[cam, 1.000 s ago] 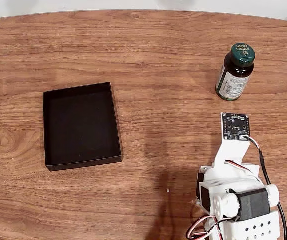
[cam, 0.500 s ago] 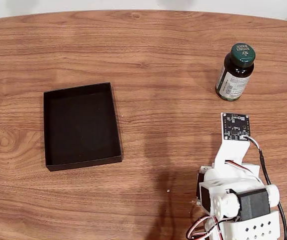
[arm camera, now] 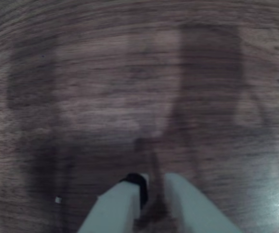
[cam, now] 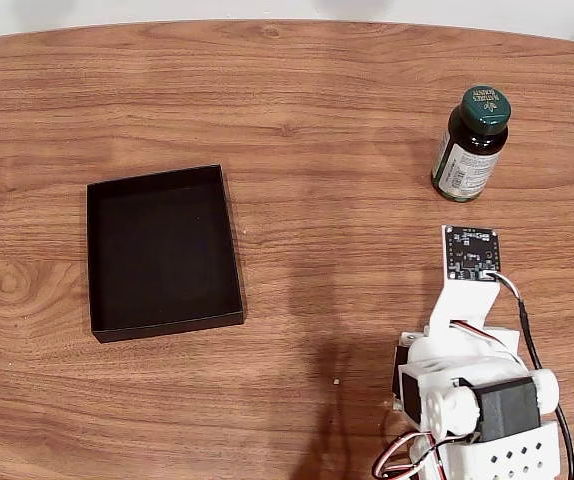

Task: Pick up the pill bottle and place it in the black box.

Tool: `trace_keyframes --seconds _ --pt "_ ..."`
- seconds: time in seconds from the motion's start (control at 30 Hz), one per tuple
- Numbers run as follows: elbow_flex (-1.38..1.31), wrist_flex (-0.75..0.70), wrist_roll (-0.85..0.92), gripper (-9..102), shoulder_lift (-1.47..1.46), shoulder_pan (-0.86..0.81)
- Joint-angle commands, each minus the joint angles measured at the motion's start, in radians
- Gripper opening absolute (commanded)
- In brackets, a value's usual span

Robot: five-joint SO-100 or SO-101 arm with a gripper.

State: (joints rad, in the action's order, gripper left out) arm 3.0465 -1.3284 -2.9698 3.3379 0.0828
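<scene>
Upright, cap up, the pill bottle (cam: 470,146) stands well apart from the black box (cam: 162,250); the gripper (arm camera: 151,187) fingers sit nearly together.

Hobby desk: wood-grain table (cam: 297,90), small robot arm (cam: 472,390)

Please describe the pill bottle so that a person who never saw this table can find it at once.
On the wooden table, look at the far right in the fixed view, beyond the folded white arm. The pill bottle stands upright there, alone: small, dark, with a green cap and white label, unlike the flat black box at left.
</scene>
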Motion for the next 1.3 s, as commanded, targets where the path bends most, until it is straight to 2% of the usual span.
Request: trace_keyframes --seconds 0.0,0.77,1.07,1.27 --pt "-0.017 -0.175 -0.005 0 0.000 0.003" --pt "-0.017 -0.169 -0.071 1 0.000 -0.009" --pt "-0.017 -0.052 -0.132 2 0.002 -0.054" --pt "-0.017 -0.005 -0.261 4 0.002 -0.084"
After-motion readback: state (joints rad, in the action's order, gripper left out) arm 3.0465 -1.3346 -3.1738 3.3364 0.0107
